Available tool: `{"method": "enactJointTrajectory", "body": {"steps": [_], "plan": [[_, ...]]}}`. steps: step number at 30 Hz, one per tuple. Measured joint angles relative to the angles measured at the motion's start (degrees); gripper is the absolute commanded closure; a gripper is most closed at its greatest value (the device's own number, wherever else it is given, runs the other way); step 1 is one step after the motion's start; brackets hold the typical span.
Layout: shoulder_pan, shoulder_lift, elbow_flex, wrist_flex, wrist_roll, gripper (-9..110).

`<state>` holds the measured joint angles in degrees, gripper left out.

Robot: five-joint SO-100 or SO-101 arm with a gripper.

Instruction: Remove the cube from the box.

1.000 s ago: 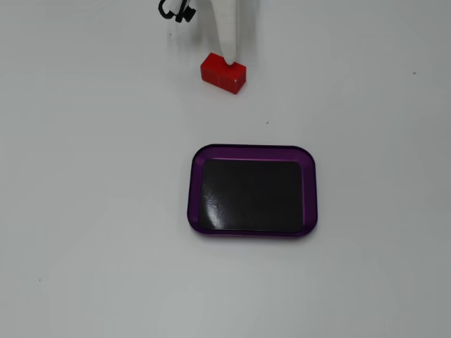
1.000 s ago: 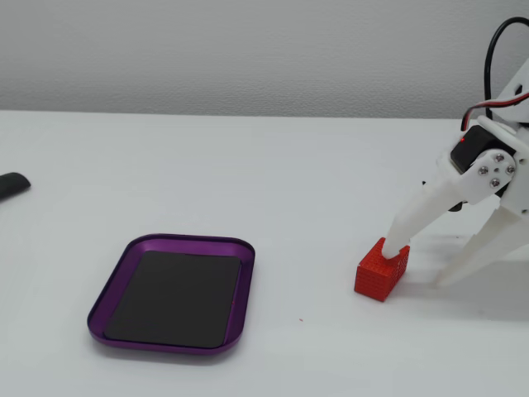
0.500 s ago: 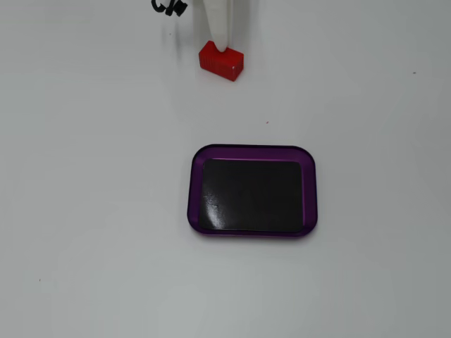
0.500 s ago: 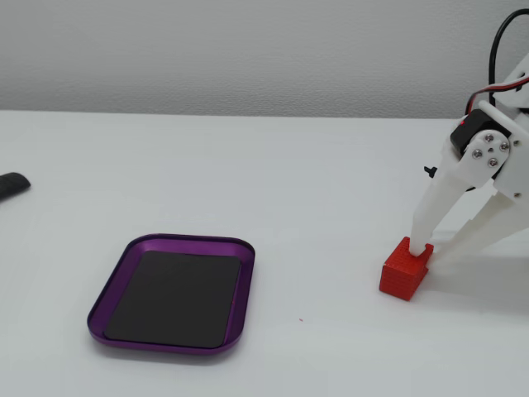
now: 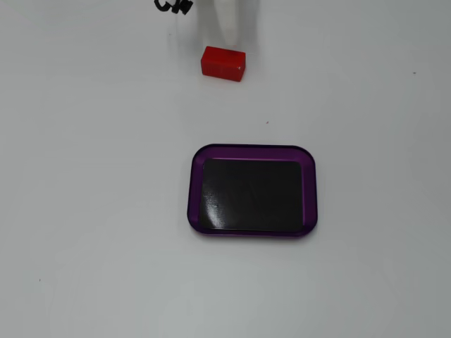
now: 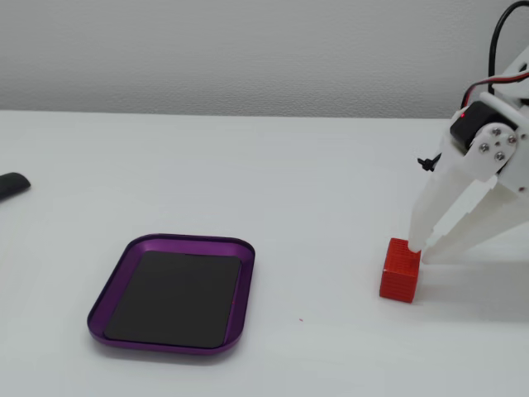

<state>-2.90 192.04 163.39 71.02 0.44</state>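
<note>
While the cube (image 6: 400, 270) sits on the bare bench near its right edge in a fixed view, well apart from the box (image 6: 107, 291), the white gripper (image 6: 426, 252) stands over it with one fingertip (image 6: 416, 238) touching its top. The jaws are slightly spread, pinching nothing. The box lies empty near the front edge.
</note>
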Motion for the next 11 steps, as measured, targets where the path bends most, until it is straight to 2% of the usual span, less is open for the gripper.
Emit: {"method": "enactJointTrajectory", "body": {"steps": [7, 11], "plan": [[-1.8, 0.0, -3.0, -9.5, -0.7, 102], [-2.3, 0.0, -3.0, -6.6, -0.7, 102]]}}
